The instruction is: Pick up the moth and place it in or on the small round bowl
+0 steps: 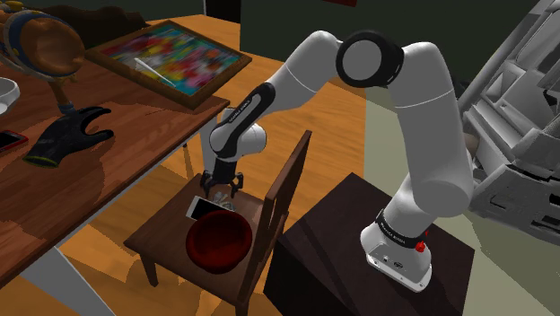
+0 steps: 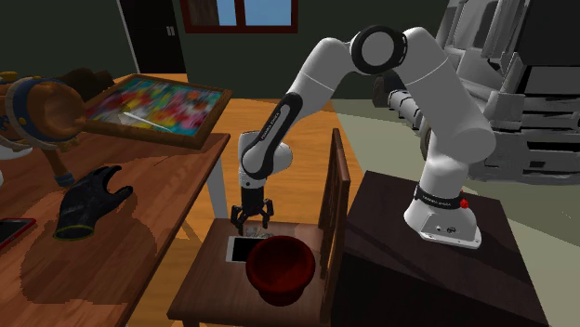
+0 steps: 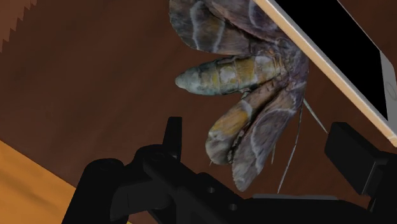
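Note:
A grey-brown moth (image 3: 248,83) with banded wings lies on the dark wooden chair seat (image 1: 161,235). One of its wings is tucked under the edge of a white phone (image 3: 343,57). My gripper (image 3: 261,143) hangs open just above the moth, its fingers (image 3: 172,130) apart on either side of the wings and touching nothing. In the shoulder view the gripper (image 1: 220,188) points down at the seat beside the phone (image 1: 205,207). The small round dark red bowl (image 1: 218,241) sits on the same seat, just in front of the phone; the bowl (image 2: 279,265) is off to the side of the gripper (image 2: 251,218).
The chair's back (image 2: 336,200) rises between the seat and my dark stand (image 2: 437,269). A wooden table (image 2: 112,251) alongside the chair holds a black glove (image 2: 88,202) and a framed colourful painting (image 2: 158,107).

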Robot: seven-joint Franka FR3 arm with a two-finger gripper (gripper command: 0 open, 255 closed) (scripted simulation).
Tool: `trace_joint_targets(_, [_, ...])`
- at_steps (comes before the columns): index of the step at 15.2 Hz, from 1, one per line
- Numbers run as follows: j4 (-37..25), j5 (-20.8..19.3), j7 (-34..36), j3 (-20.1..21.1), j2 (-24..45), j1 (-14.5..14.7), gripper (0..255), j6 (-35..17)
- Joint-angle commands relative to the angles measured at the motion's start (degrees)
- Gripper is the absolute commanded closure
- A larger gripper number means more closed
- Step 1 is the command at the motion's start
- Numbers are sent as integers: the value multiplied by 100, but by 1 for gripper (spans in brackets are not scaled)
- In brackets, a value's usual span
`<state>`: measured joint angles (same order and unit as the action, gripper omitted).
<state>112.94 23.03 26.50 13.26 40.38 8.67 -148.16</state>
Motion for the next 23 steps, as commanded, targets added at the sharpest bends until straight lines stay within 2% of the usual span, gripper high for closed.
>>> trace_joint_targets(1, [-42, 0, 1, 1, 82, 20, 0, -46])
trace_joint_targets(7, [-43, 0, 1, 1, 82, 20, 0, -46])
trace_joint_targets(8, [-43, 0, 1, 1, 82, 20, 255, -46])
trace_joint_targets(17, [-43, 0, 1, 1, 82, 20, 255, -46])
trace_joint_targets(23, [112, -15, 114, -1, -349, 10, 255, 218])
